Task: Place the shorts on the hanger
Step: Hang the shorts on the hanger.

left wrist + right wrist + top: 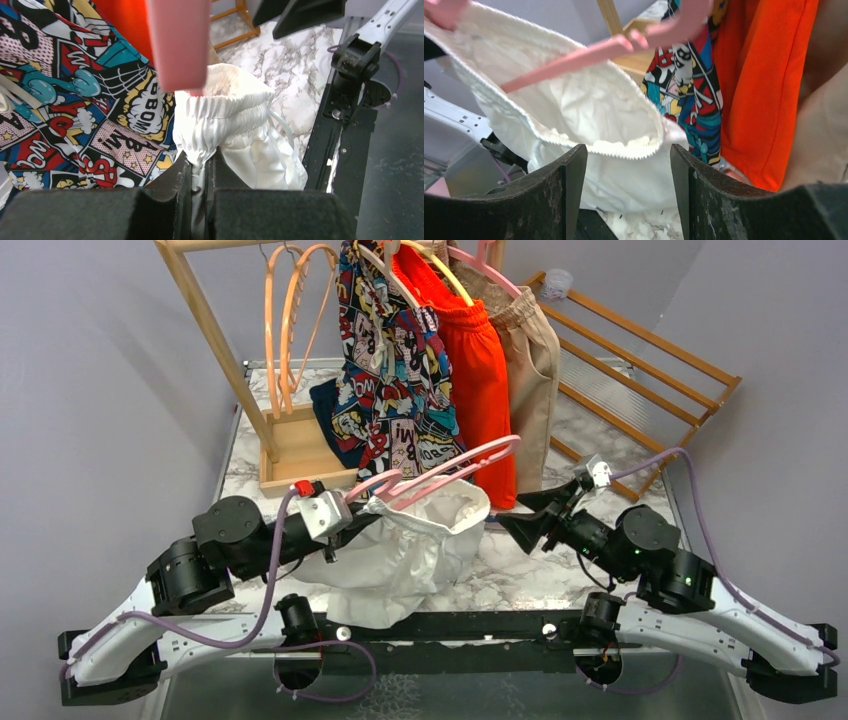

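The white shorts hang bunched over the table's near edge, with the waistband held up and open. My left gripper is shut on the gathered waistband, and fabric shows pinched between its fingers. The pink hanger lies slanted over the waistband, with its lower end inside the shorts' opening and its bar crossing above. It looms blurred in the left wrist view. My right gripper is open and empty, just right of the shorts' waistband edge.
Behind stands a wooden rack with orange hangers, comic-print shorts, orange-red shorts and a beige garment. A wooden slatted frame leans at the back right. The marble table shows in front of the right arm.
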`<move>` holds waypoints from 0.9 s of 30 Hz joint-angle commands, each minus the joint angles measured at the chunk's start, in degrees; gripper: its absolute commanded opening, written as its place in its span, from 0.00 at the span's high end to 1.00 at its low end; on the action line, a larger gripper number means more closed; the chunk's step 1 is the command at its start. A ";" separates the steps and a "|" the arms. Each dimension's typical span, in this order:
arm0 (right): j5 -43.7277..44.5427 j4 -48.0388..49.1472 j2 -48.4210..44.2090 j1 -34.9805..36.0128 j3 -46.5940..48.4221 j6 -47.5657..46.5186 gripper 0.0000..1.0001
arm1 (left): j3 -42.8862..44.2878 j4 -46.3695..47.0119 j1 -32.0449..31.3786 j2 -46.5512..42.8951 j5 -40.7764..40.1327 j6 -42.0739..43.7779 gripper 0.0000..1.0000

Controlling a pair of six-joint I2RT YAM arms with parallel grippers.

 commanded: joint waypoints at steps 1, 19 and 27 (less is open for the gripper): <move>4.71 3.44 -0.21 0.19 -3.60 8.84 0.35 | 1.09 8.11 -0.03 -2.34 -2.41 -1.14 1.00; 11.32 0.88 6.27 0.14 -0.18 27.40 0.32 | -2.15 12.06 -0.03 -5.73 1.91 -3.67 1.00; 8.97 0.09 11.56 0.15 3.72 29.17 0.32 | -3.24 13.88 0.00 -5.97 2.77 -4.39 1.00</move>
